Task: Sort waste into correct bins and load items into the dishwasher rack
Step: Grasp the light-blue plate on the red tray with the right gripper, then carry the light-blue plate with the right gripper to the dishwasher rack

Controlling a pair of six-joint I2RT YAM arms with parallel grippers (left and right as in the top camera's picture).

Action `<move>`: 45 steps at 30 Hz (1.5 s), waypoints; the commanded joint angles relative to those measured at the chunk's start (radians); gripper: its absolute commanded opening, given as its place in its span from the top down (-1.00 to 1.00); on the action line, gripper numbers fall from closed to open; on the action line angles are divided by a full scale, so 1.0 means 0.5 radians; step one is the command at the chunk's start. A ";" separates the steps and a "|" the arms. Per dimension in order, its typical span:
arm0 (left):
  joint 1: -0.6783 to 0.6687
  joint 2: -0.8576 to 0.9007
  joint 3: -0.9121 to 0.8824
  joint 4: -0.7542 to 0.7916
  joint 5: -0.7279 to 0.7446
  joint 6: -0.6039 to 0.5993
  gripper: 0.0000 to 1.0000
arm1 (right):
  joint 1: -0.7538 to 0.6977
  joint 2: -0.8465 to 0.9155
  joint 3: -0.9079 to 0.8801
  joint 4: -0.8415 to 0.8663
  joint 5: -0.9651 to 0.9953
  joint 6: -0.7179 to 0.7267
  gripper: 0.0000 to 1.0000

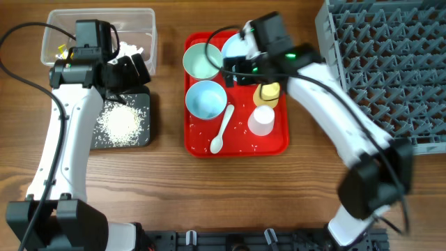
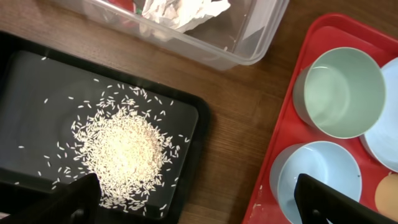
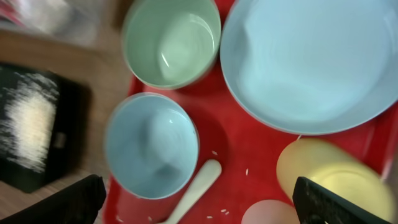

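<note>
- Wooden desk (image 1: 306, 181) fills the overhead view. The grey dishwasher rack (image 1: 390, 63) stands at its upper right edge, prongs upright.
- At the upper left sits the clear tub (image 1: 150, 31). Crumpled tissue (image 2: 180, 9) lies inside it, and a small yellow wrapper (image 1: 64, 50) shows near its left wall.
- Just below the tub lies the black tray (image 2: 37, 93). It carries a heap of rice (image 2: 124, 149), with loose grains scattered around the heap.
- The red serving tray (image 1: 275, 143) sits mid-desk, between the black tray and the rack.
- On the red tray's left side, a pale green bowl (image 3: 171, 40) stands above a light blue bowl (image 3: 149, 146). The two are close together and both upright.
- The plate (image 3: 311, 56) lies in the tray's upper right corner, partly covered by the right arm in the overhead view.
- Below the plate stands the yellow cup (image 3: 329, 171), with the white cup (image 1: 263, 120) just below that.
- The white spoon (image 1: 223, 129) lies slanted between the light blue bowl and the white cup.
- A few stray grains (image 3: 214, 152) dot the red surface.
- The left gripper (image 2: 194, 193) hovers near the tub's lower right corner and the black tray's top edge. Its fingers are wide apart and hold nothing.
- The right gripper (image 3: 198, 193) hangs above the upper part of the red tray. Its fingers are spread and empty; its wrist view is somewhat blurred.
</note>
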 commanded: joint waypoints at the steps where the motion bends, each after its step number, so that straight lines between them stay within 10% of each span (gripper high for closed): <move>1: 0.008 0.077 -0.037 -0.003 0.024 -0.033 -1.00 | 0.085 0.302 0.114 0.001 0.074 -0.080 -0.99; 6: 0.008 0.185 -0.037 -0.002 0.025 -0.034 -1.00 | 0.118 0.438 0.114 -0.005 0.056 -0.218 -0.84; 22: 0.008 0.324 -0.037 0.004 0.025 -0.033 -1.00 | 0.152 0.696 0.114 0.100 0.076 -0.408 0.91; 29: 0.008 0.324 -0.037 0.003 0.025 -0.033 -1.00 | 0.142 0.385 0.205 0.029 0.283 -0.403 0.91; 36: 0.008 0.324 -0.037 0.004 0.025 -0.033 -1.00 | 0.105 -0.130 0.259 0.175 1.550 -0.562 0.91; 45: 0.008 0.324 -0.037 0.004 0.025 -0.033 -1.00 | -0.605 -0.063 0.252 0.771 1.838 -0.738 0.91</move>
